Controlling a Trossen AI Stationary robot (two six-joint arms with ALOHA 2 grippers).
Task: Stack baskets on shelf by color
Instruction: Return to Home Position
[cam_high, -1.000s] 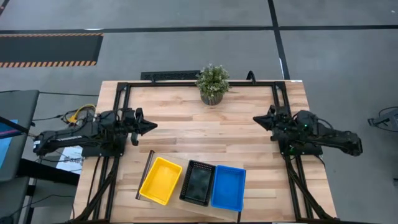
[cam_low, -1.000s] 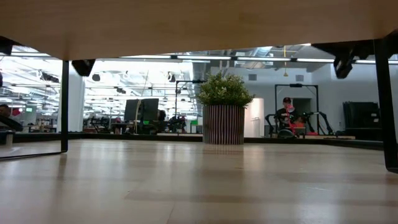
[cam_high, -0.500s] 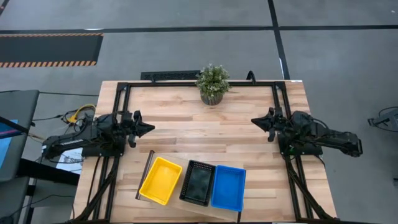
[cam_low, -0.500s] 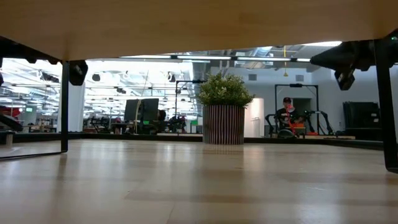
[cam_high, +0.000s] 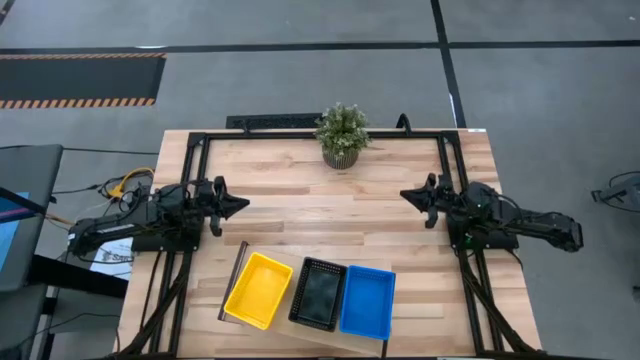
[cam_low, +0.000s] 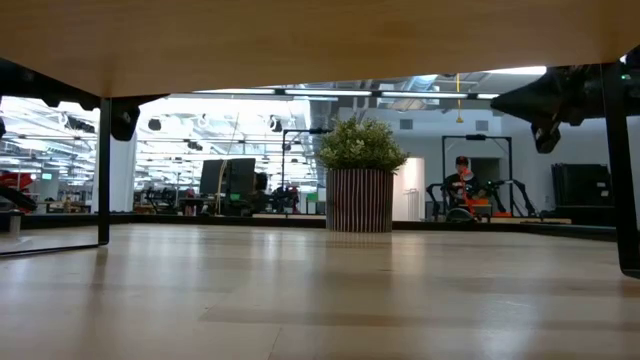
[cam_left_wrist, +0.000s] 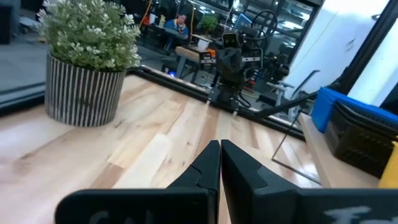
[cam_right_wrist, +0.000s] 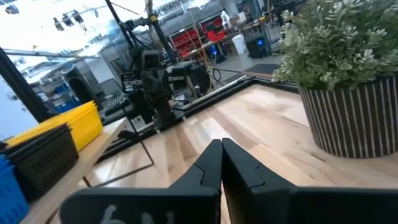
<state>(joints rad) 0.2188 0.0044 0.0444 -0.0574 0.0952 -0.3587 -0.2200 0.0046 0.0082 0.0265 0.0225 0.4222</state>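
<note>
Three baskets sit side by side on the shelf (cam_high: 232, 282) near the table's near edge: yellow (cam_high: 258, 290), black mesh (cam_high: 318, 294), blue (cam_high: 366, 301). How many are nested in each colour does not show. My left gripper (cam_high: 244, 205) hovers shut over the table's left part, pointing right, far side of the yellow basket. My right gripper (cam_high: 403, 195) hovers shut over the right part, pointing left. Both touch nothing. The left wrist view shows shut fingers (cam_left_wrist: 219, 147) and the baskets' ends (cam_left_wrist: 348, 118). The right wrist view shows shut fingers (cam_right_wrist: 221, 144) and the yellow basket (cam_right_wrist: 62, 129).
A potted green plant (cam_high: 342, 135) in a striped pot stands at the middle of the table's far edge. Bare planked tabletop (cam_high: 330, 215) lies between the two grippers. A dark metal frame (cam_high: 200, 140) runs around the table. The low view looks under the shelf's board (cam_low: 300, 40).
My right gripper has crept toward the table's left, still shut. My left arm has drawn back slightly toward the left edge, also shut. The baskets and shelf have stayed where they were.
</note>
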